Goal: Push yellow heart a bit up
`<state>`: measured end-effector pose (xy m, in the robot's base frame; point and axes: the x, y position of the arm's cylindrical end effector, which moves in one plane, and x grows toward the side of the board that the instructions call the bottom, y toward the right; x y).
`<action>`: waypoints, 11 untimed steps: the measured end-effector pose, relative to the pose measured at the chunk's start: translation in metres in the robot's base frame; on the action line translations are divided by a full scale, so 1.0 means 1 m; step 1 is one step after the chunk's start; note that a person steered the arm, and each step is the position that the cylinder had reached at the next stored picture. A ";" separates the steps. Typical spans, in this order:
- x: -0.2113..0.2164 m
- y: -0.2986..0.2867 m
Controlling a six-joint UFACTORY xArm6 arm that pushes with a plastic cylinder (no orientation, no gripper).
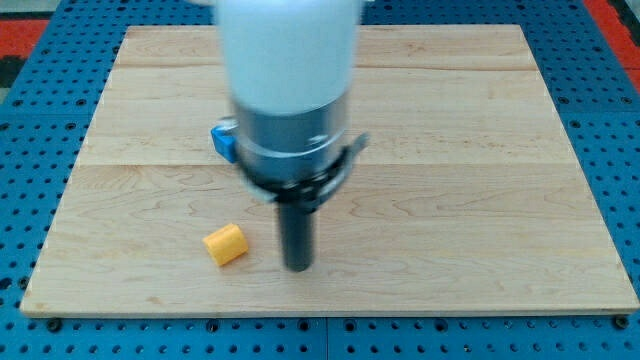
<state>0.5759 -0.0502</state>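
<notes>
A small yellow block, the yellow heart, lies on the wooden board near the view's lower left. My tip is the lower end of the dark rod. It stands just to the right of the yellow block, a short gap apart and a little lower in the view. A blue block shows at the left edge of the arm's body, which hides most of it.
The arm's white and grey body fills the top middle of the view and hides the board behind it. A blue pegboard surface surrounds the wooden board on all sides.
</notes>
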 end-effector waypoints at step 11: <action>-0.155 -0.162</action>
